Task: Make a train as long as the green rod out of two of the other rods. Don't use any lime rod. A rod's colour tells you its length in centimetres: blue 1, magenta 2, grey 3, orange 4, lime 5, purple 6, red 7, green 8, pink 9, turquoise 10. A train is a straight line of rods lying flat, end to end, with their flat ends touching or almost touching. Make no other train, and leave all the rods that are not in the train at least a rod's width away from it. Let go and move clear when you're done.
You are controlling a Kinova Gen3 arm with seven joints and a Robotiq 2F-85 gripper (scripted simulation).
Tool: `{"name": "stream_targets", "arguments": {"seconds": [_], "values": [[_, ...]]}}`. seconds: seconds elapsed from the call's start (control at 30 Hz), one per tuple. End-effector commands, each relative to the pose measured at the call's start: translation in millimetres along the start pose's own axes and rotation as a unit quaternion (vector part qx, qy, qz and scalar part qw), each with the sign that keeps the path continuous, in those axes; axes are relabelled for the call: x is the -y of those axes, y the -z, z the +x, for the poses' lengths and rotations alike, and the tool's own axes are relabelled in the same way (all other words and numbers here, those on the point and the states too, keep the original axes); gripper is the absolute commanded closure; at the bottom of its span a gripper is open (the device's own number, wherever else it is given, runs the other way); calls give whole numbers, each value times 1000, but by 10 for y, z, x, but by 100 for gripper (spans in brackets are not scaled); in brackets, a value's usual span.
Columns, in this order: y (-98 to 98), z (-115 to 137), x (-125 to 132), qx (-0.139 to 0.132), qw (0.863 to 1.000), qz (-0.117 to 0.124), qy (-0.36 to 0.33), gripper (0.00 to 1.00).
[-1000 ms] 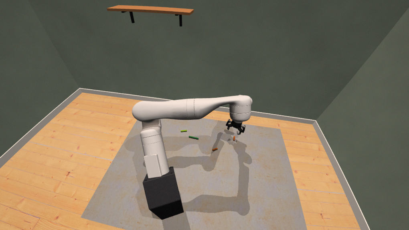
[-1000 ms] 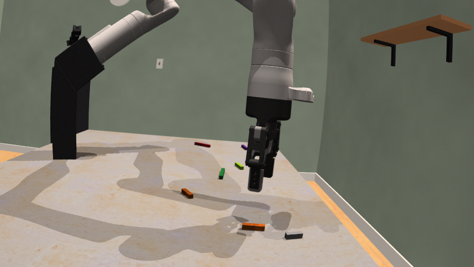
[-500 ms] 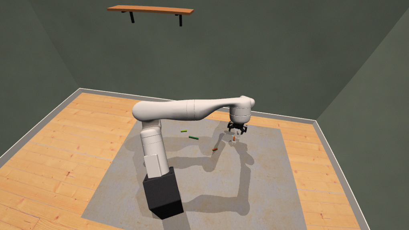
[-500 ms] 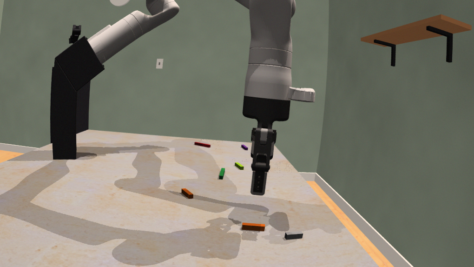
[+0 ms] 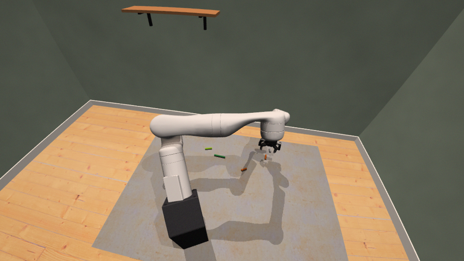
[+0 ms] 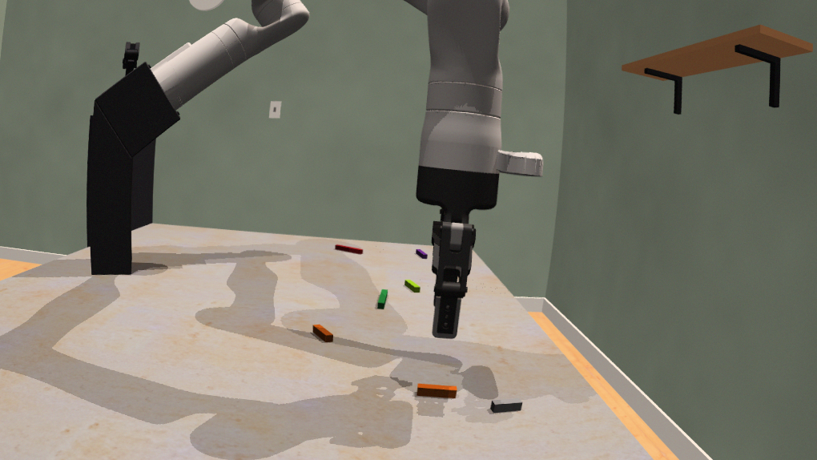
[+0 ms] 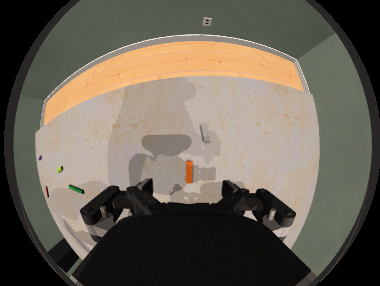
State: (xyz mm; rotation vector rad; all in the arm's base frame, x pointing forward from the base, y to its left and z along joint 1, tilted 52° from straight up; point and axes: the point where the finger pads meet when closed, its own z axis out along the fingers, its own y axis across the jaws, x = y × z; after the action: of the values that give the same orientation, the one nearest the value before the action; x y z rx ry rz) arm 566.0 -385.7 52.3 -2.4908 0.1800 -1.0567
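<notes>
- Top view: the white arm reaches to the right and its black hand [image 5: 269, 146] points straight down, above a short orange rod [image 5: 265, 157]. A second orange rod [image 5: 243, 169] lies nearer; the two together would match the long green rod [image 5: 219, 156], well apart on the left.
- Exterior view: the hand hangs vertical above the stained grey surface [image 6: 171, 365], not touching the near orange rod; a small grey rod [image 6: 505, 406] lies just beside it.
- Wrist view: the fingers stand fully apart and hold nothing, the orange rod between them, probably for a grasp.
</notes>
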Motion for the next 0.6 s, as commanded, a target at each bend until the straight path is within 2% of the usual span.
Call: {"name": "stream_targets", "arguments": {"seconds": [0.0, 0.03, 0.57], "values": [[12, 5, -8, -1, 1000, -1, 0, 0], [12, 5, -8, -1, 1000, -1, 0, 76], [12, 5, -8, -1, 1000, -1, 0, 76]]}}
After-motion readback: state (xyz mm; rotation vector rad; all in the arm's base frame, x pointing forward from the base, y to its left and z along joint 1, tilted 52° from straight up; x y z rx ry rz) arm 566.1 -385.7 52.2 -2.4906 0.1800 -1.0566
